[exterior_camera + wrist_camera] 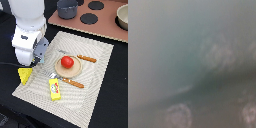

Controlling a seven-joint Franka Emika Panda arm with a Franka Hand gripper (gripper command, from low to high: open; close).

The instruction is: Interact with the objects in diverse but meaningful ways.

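The black table [112, 90] is the biggest thing. At its far side lies a brown toy stove board [107, 22] with dark round burners, and a grey pot [67, 8] stands on it. A tan bowl [123, 16] sits at the board's edge on the exterior view's right.

A big striped place mat [95, 75] lies on the table. The white robot arm [27, 25] hangs low by the mat's edge on the exterior view's left. Its gripper [37, 59] is mostly hidden under the arm, but the jaws are partly open. The wrist view is all grey blur.

A round tan plate [71, 72] sits in the middle of the mat. The red tomato [67, 62] rests on the plate. An orange-handled knife [86, 58] lies just behind the plate and an orange-handled fork [72, 83] just in front.

The yellow packet [54, 88] lies on the mat near the front edge. The yellow cheese wedge [24, 75] sits at the mat's edge, just below the arm
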